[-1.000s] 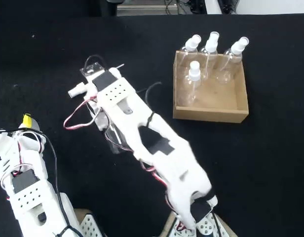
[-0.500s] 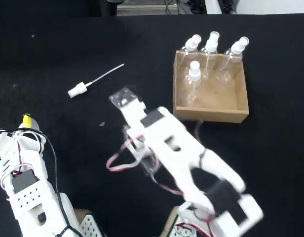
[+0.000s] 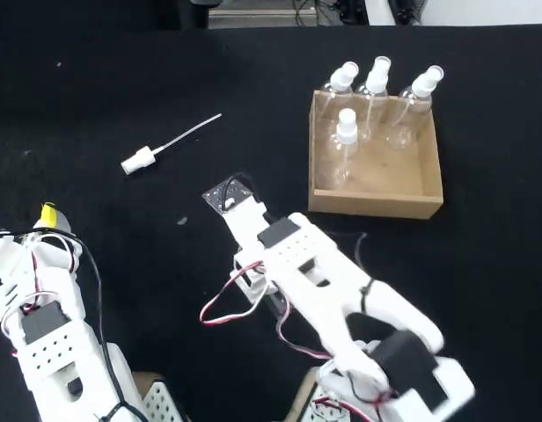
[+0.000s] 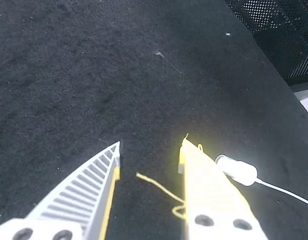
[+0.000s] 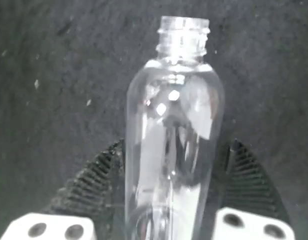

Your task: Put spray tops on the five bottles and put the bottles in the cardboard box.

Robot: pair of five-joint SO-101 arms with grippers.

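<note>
A clear, uncapped bottle (image 5: 174, 100) stands between the black fingers of my right gripper (image 5: 174, 150), which is part open around it over the black cloth. My right arm (image 3: 297, 255) lies across the table's middle, just to the near left of the cardboard box (image 3: 377, 204). Several bottles with white spray tops (image 3: 346, 123) stand in the box. A loose spray top (image 3: 139, 161) with its long thin tube lies on the cloth at the far left, and also appears in the left wrist view (image 4: 236, 170). My left gripper (image 4: 151, 145) is open and holds nothing, at the near left (image 3: 47, 215).
Black cloth covers the table. A yellow thread (image 4: 159, 187) hangs between my left fingers. Red and white cables (image 3: 223, 303) loop beside the right arm. The box's near right corner holds no bottles.
My right arm has drawn back from the spray top toward the near middle of the table, leaving the spray top uncovered on the cloth. The left arm has not moved.
</note>
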